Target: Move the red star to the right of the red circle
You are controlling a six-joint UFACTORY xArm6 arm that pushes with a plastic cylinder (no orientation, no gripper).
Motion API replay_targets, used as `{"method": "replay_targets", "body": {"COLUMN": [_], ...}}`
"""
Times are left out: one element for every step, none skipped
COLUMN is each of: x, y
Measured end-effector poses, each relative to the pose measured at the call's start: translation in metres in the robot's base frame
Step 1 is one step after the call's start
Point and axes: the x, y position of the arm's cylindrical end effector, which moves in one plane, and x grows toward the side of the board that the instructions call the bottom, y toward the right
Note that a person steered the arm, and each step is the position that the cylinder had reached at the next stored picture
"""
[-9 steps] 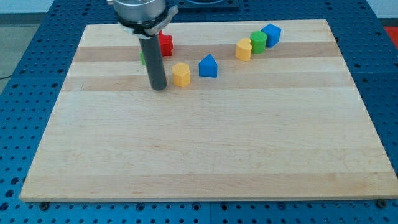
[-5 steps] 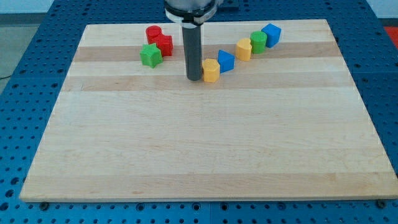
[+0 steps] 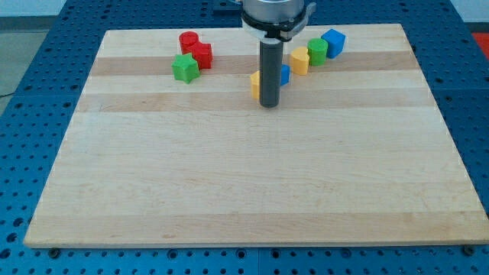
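Observation:
The red circle point(image 3: 188, 40) sits near the view's top left. The red star point(image 3: 202, 55) touches it at its lower right. A green star point(image 3: 184, 68) lies just below and left of the red star. My tip point(image 3: 268, 104) stands well to the right of these, in the top middle of the board. The rod hides much of a yellow block point(image 3: 255, 84) on its left and a blue block point(image 3: 283, 74) on its right.
A yellow block point(image 3: 299, 59), a green block point(image 3: 318, 50) and a blue block point(image 3: 333, 41) form a diagonal row at the view's top right. The wooden board point(image 3: 244, 191) lies on a blue perforated table.
My tip has swept to the right, from beside the green star to the board's top middle. The yellow block and the blue block beside it were pushed right with it. The red blocks have not moved.

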Motion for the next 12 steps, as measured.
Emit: {"method": "replay_targets", "body": {"x": [-0.010,-0.020,-0.034,-0.041,-0.041,-0.029,0.021,0.029,0.006,-0.024,-0.033,-0.033], "y": [0.000,0.010,0.015,0.015,0.015,0.015,-0.007,-0.080,-0.130,-0.136,-0.116,-0.083]}}
